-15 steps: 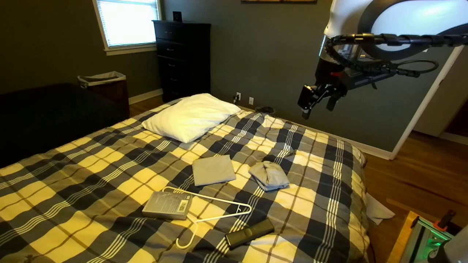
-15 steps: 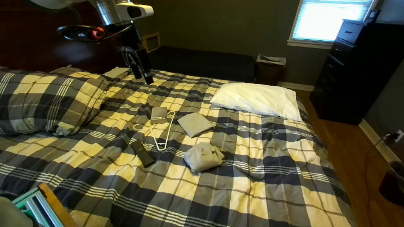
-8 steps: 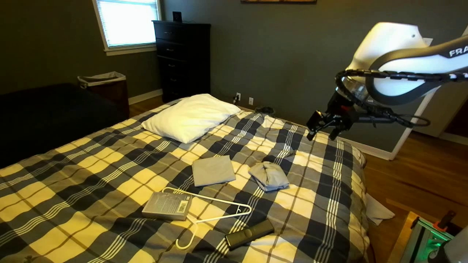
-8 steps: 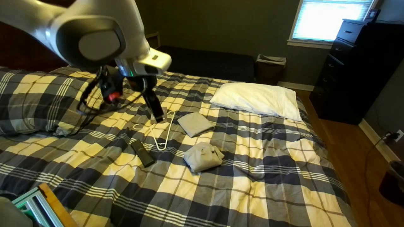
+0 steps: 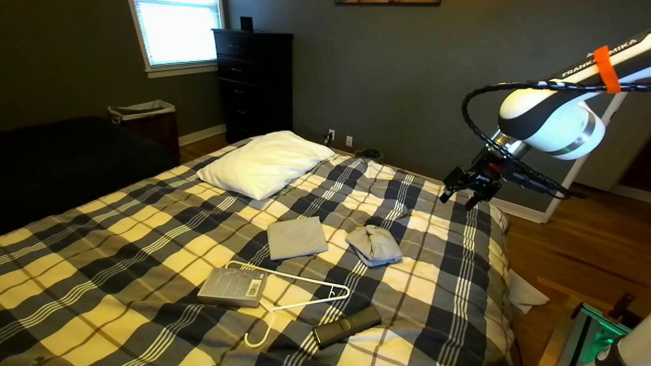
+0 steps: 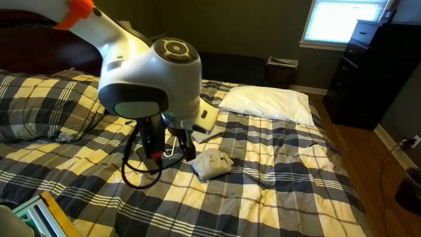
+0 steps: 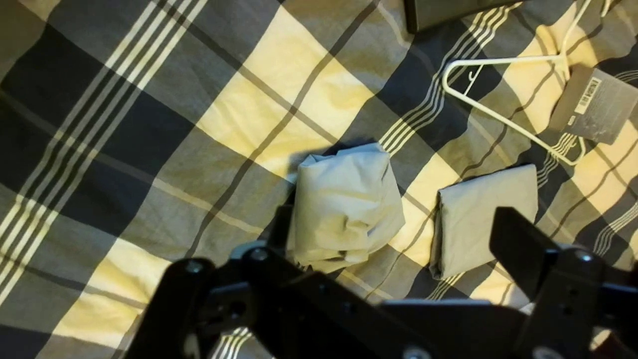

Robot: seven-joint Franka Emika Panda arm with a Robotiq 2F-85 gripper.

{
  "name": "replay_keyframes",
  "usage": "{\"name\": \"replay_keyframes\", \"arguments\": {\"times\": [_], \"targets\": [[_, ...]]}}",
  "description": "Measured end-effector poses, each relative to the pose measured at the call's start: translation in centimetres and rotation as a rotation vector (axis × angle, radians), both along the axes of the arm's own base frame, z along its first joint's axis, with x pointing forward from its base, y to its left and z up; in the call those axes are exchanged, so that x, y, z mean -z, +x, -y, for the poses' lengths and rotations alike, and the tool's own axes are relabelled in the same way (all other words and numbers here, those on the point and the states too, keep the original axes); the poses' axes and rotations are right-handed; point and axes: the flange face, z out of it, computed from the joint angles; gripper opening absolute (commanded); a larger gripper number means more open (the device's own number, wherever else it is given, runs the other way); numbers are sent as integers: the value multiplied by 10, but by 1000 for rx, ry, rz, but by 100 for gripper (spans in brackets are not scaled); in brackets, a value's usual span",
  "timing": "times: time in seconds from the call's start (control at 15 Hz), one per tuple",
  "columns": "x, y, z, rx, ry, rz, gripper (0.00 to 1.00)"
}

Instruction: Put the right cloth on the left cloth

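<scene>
The right cloth [image 5: 374,246] is a grey, loosely bundled cloth on the plaid bed; it also shows in an exterior view [image 6: 212,164] and in the wrist view [image 7: 349,204]. The left cloth [image 5: 297,237] is grey, folded flat into a square, a short gap away; it shows in the wrist view [image 7: 481,214] and partly behind the arm in an exterior view [image 6: 209,134]. My gripper [image 5: 456,201] is open and empty in the air above the bed. In the wrist view, the fingers [image 7: 394,219] are wide apart, with the cloths below them.
A white hanger [image 5: 305,304], a grey box [image 5: 233,286] and a dark oblong object [image 5: 347,325] lie near the cloths. A white pillow [image 5: 267,162] lies farther back. A plaid pillow [image 6: 49,108] is at one side of the bed [image 5: 127,244].
The arm has swung and come down over the bed, bringing the open gripper lower and nearer to the right cloth. The cloths have not moved.
</scene>
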Motion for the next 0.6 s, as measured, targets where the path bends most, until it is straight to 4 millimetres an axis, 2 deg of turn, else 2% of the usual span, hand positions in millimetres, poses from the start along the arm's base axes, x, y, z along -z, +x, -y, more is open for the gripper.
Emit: {"name": "replay_keyframes", "arguments": {"times": [0.13, 0.33, 0.6], "targets": [[12, -1, 29, 6, 112, -10, 100], [18, 16, 62, 12, 241, 5, 100], [27, 30, 69, 9, 248, -14, 100]]}}
